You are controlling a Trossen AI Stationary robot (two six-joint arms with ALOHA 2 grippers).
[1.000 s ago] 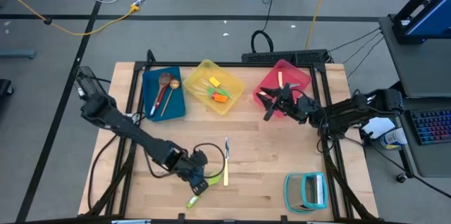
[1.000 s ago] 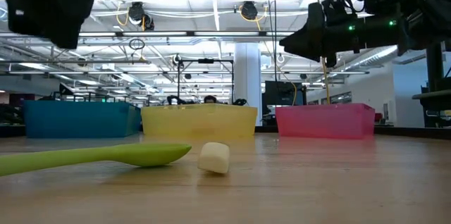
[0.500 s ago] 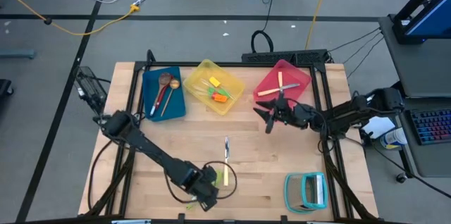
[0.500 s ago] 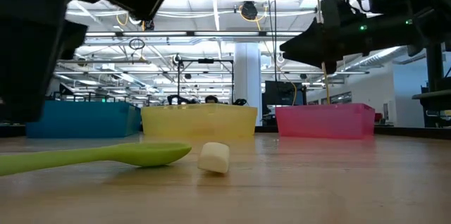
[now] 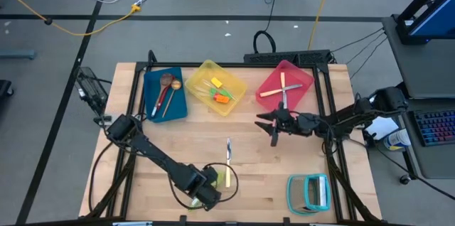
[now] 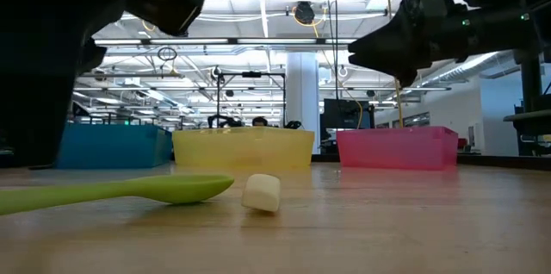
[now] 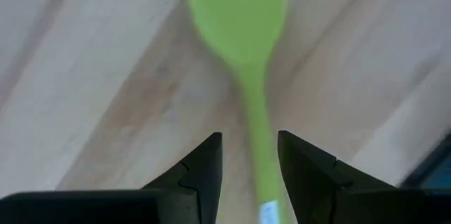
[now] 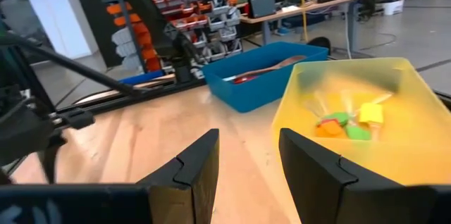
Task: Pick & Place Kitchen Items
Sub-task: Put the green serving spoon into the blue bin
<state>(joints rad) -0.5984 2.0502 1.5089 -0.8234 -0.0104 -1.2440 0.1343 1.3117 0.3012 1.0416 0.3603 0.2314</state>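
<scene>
Jaws parted, left gripper [image 7: 246,182] straddles the green spoon [image 7: 243,34] handle at the table's near edge, lined up to grab; right gripper [image 5: 274,130] hovers open, empty, near the pink bin [image 5: 304,84].

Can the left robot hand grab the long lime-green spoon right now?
Probably yes. The left gripper hangs over the lime-green plastic spoon, open fingers on either side of its handle, nothing between them.

I've got a lime-green spoon [image 7: 242,20] on pale wood-grain table [image 5: 270,176], black fingers [image 7: 194,175] either side. Beyond: blue bin [image 5: 151,105] with a red spoon [image 5: 161,98], translucent yellow bin [image 5: 202,73] with orange and green spatulas [image 8: 338,125], pink bin [image 5: 302,77], teal-framed rack [image 5: 293,192].
</scene>
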